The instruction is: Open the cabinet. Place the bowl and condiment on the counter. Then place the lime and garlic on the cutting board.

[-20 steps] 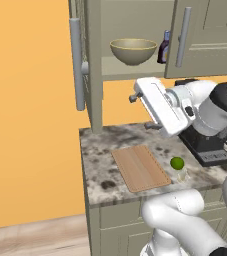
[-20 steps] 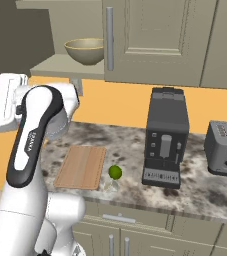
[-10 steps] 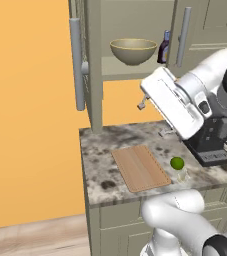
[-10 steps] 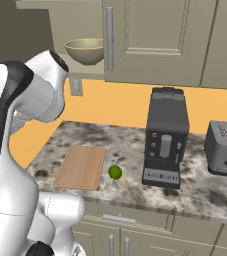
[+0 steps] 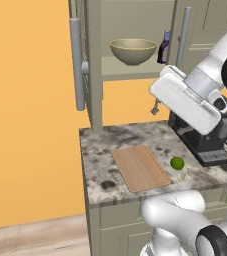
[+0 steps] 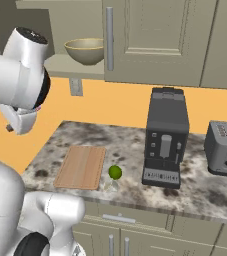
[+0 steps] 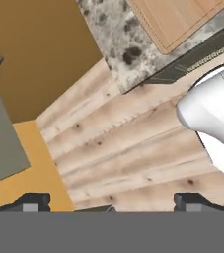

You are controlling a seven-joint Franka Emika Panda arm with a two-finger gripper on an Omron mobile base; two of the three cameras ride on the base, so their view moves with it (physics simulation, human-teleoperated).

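From the left base view, the cabinet [image 5: 135, 30] stands open, its door [image 5: 82, 65] swung out to the left. The bowl [image 5: 133, 51] sits on the inner shelf with the condiment [image 5: 163, 47] just right of it. My hand has swung away from the door handle toward the right and now hangs in front of the worktop [image 5: 97, 165], below the bowl. That suggests the opening step is done and the bowl comes next.

From the right base view, the cutting board [image 6: 81, 166] lies bare; the lime [image 6: 115, 172] rests just right of it, the pale garlic [image 6: 109, 185] touching the lime's near side.

In the hand view, my claw [image 7: 111, 201] has its tips wide apart, holding nothing, looking down past the board's corner at the wooden floor [image 7: 133, 148].
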